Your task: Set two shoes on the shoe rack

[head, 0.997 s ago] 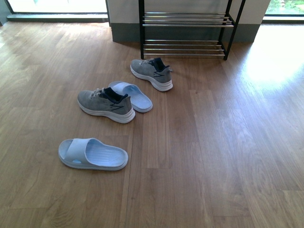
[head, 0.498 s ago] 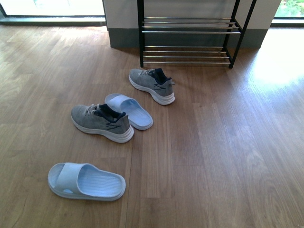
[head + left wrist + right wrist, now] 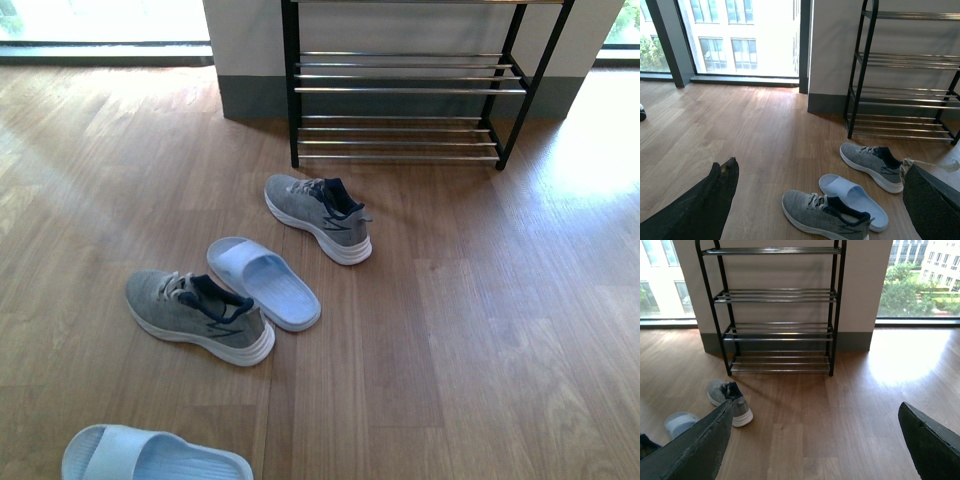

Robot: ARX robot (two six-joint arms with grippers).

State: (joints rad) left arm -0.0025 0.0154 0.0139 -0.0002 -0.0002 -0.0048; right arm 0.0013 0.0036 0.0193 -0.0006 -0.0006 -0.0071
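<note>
**A:** In the front view, the black metal shoe rack with silver rods (image 3: 400, 90) is standing at the top centre of the frame, and nothing is sitting on the tiers that show. One grey knit sneaker with a white sole (image 3: 318, 217) is lying on the wooden floor (image 3: 500, 350) just below it. The other grey knit sneaker (image 3: 195, 315) is lying lower left, with a pale blue rubber slide (image 3: 265, 283) just beside it, between the two.

**B:** Neither arm is showing there. In the left wrist view, the left end effector (image 3: 819, 167) is hanging spread wide, gripping nothing, with those shoes lying ahead of it.

**A:** In the right wrist view, the right end effector (image 3: 815, 407) is gaping empty too, facing the rack.

**B:** I'm thinking the slide crowding the lower-left sneaker is the risk. A finger could be catching it, or a sole could be slipping between the thin rods.
</note>
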